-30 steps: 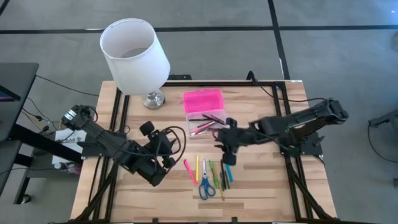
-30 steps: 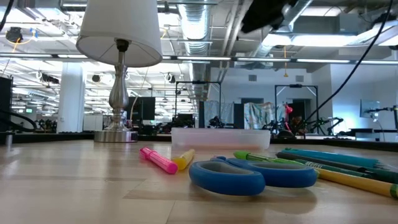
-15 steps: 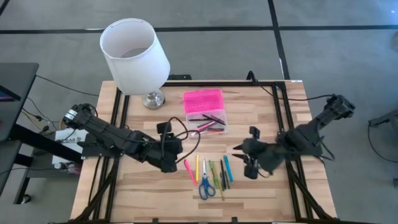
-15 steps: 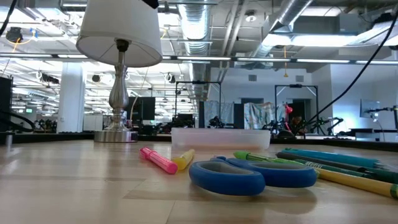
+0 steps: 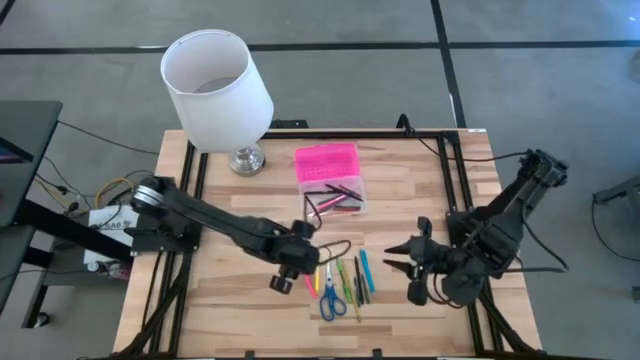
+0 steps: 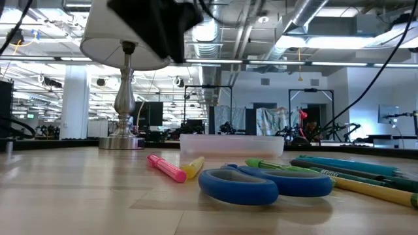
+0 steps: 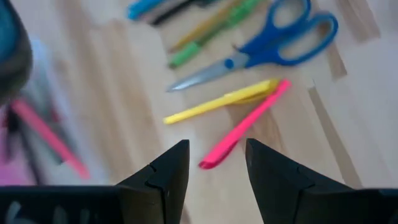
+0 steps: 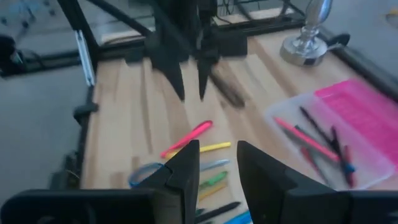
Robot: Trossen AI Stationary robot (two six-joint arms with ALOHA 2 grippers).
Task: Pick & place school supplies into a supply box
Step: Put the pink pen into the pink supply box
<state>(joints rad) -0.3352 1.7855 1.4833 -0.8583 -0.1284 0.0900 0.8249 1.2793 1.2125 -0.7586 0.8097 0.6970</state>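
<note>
A pale wooden plank bench (image 5: 250,300) in a black metal frame stands on a grey floor marked with dark lines. Seen level across its top, the room behind is a large open workshop with exposed ceiling ducts, strip lights, racks and screens.

At the far left of the bench stands a white drum-shaded lamp on a silver base (image 5: 217,88). Beside it lies the clear plastic pencil case with its bright pink ribbed lid (image 5: 327,162) folded open; a few pink and dark pens rest in the see-through base.

Nearer the front edge, a loose row of supplies lies flat on the wood: a pink highlighter (image 7: 244,124), a yellow pen (image 7: 221,101) touching it at one end, blue-handled scissors (image 5: 331,296), then green, olive, dark and blue pens (image 5: 355,275) side by side.

The left arm reaches across the bench, its dark two-fingered left pincer (image 7: 215,158) hanging above the pink highlighter with fingers spread and nothing between them. The right pincer (image 5: 404,268) sits a little right of the bench's middle, apart from the row of pens, its fingers likewise parted and empty.

Cables trail from both arms over the frame.
</note>
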